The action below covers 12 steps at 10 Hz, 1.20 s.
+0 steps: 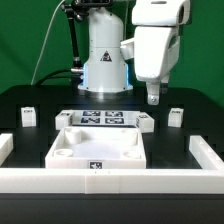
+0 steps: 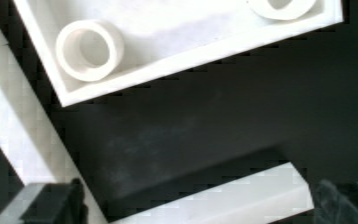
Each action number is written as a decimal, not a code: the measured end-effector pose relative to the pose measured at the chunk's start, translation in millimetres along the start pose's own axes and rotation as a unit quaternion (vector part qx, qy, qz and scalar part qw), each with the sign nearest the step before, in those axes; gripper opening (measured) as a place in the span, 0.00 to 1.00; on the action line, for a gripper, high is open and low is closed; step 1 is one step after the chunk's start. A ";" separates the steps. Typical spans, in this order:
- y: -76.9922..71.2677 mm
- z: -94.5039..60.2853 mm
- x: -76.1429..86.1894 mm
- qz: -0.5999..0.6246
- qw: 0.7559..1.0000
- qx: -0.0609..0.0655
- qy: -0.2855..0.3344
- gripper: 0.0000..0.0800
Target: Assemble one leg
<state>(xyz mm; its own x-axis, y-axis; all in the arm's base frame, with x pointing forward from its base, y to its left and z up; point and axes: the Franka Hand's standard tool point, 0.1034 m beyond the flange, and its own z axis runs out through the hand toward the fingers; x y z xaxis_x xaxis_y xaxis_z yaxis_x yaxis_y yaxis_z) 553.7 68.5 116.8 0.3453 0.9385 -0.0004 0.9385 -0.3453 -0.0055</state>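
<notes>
Several small white legs with marker tags stand on the black table: two at the exterior view's left and two at its right. My gripper hangs open high above the table, to the right of the large white panel. In the wrist view the low right wall shows as a white block lying aslant between my two dark fingers, touching neither. The gripper holds nothing. The large white panel with round sockets lies in front of the legs and also shows in the wrist view.
The marker board lies between the legs. Low white walls run along the front, the left and the right. The robot base stands at the back. A white strip shows in the wrist view.
</notes>
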 end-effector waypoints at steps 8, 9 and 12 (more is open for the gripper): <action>-18.0 37.1 -49.5 -0.083 0.996 -0.017 0.011 0.81; -17.7 36.4 -47.6 -0.081 0.996 -0.017 0.011 0.81; -18.0 37.0 -48.2 -0.081 0.997 -0.017 0.011 0.81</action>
<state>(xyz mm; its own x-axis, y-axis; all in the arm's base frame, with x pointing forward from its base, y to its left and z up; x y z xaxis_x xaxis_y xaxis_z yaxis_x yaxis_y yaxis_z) 520.0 29.5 80.0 0.1893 0.9817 0.0198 0.9814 -0.1899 0.0296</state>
